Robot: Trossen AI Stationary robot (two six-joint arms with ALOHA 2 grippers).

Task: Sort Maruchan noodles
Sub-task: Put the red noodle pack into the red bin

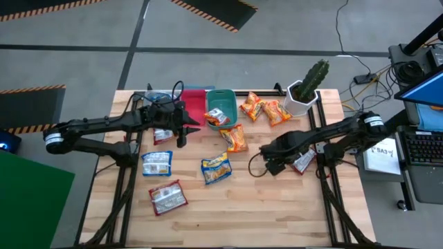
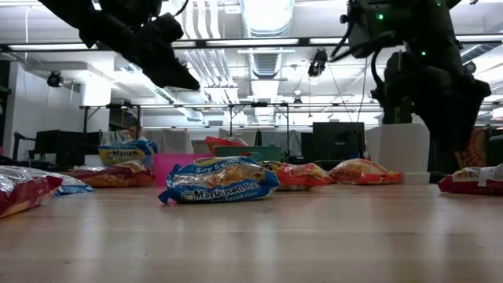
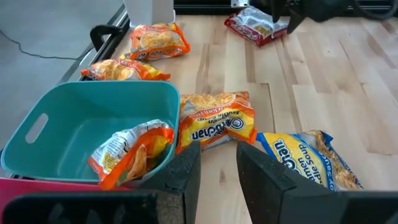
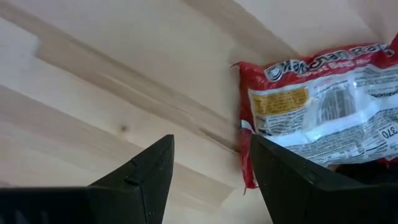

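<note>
Several Maruchan packets lie flat on the wooden table. One orange packet (image 1: 217,117) (image 3: 127,152) rests inside the teal bin (image 1: 223,97) (image 3: 74,112). Another orange packet (image 1: 235,138) (image 3: 214,121) lies beside the bin, and two more (image 1: 263,109) lie near the far edge. Blue packets (image 1: 156,163) (image 1: 216,168) and a red packet (image 1: 167,197) lie toward the near side. My left gripper (image 1: 183,130) (image 3: 217,180) hovers open beside the teal bin. My right gripper (image 1: 272,162) (image 4: 214,180) hovers open above the table, next to one end of a red packet (image 1: 303,161) (image 4: 323,106).
A red bin (image 1: 195,97) stands against the teal bin at the far edge. A cactus in a white pot (image 1: 304,90) stands at the far right corner. One more packet (image 1: 163,135) lies partly under my left arm. Bare wood (image 1: 277,207) lies near the front edge.
</note>
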